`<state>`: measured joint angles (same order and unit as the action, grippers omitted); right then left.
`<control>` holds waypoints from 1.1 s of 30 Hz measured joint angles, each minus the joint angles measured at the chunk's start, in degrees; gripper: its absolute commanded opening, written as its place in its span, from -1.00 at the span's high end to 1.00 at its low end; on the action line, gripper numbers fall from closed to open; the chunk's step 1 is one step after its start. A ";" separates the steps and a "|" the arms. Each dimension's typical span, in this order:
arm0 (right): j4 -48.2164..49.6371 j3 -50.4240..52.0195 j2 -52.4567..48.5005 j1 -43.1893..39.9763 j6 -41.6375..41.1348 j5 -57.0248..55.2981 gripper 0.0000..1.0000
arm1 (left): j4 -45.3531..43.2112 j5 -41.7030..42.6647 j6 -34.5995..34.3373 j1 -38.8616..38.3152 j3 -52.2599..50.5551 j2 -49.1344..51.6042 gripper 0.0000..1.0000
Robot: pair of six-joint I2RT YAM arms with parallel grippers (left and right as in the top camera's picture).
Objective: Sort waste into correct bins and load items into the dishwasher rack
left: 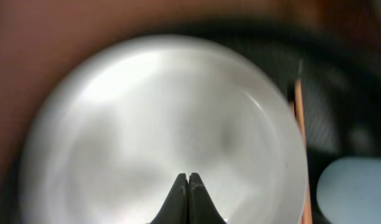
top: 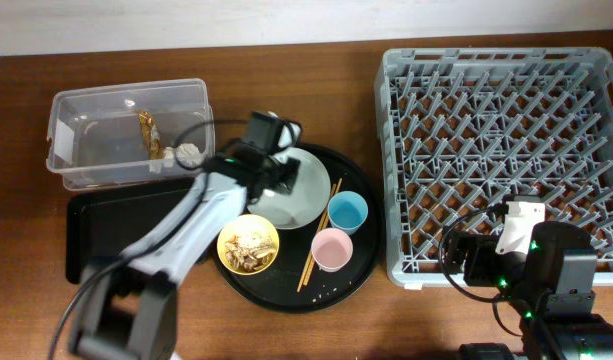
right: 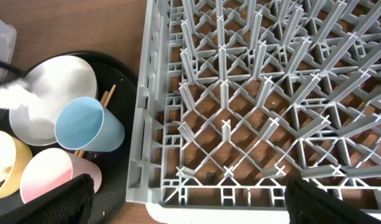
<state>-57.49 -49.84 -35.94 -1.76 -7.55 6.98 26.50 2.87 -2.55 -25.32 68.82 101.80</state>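
**Grey crate, black trays, and the small ware between them**

Grey plastic dishwasher rack point(top: 506, 150): square, lattice base, rows of upright pegs, on the right of the wooden table point(top: 286, 60). The right gripper point(right: 187, 186) hangs over its near edge, fingers spread wide with nothing between them.

Round black tray point(top: 361, 270): centre of the table, just beside the rack, carrying the dishes.

Flat black tray point(top: 96, 235): rectangular, left of the round one, partly under the left arm.

Clear plastic tub point(top: 61, 125): behind the flat tray.

Pale grey-green plate point(top: 308, 200): on the round tray's far side. The left gripper point(left: 188, 182) sits low over it, fingertips pressed together, nothing seen in them.

Yellow bowl point(top: 249, 245): near left of the round tray, with tan food scraps point(top: 251, 250) inside.

Blue cup point(top: 347, 212) and pink cup point(top: 332, 250): side by side, right of the plate.

Wooden chopsticks point(top: 321, 235): lying between the plate and the cups.

Golden-brown wrapper point(top: 149, 130) and white tissue bit point(top: 189, 153): both inside the tub.
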 measured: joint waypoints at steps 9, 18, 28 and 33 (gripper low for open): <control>0.02 0.00 -0.02 0.00 -0.02 -0.02 -0.97 | -8.48 -7.43 -0.02 28.13 0.42 -12.15 0.23; -0.37 0.00 0.00 0.00 0.02 0.00 -0.97 | -7.37 -4.31 -0.02 29.03 0.46 -12.13 -0.17; -0.46 -0.17 0.00 0.00 0.00 0.00 -0.97 | 24.37 -0.07 -8.09 3.45 -1.64 -12.11 -0.16; -0.50 -0.17 0.00 0.00 0.00 0.00 -0.97 | 22.18 0.35 -18.25 -1.79 -7.13 -7.61 -0.13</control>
<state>-58.00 -50.02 -35.94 -1.76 -7.55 6.98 48.69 3.22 -20.80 -27.11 61.69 94.19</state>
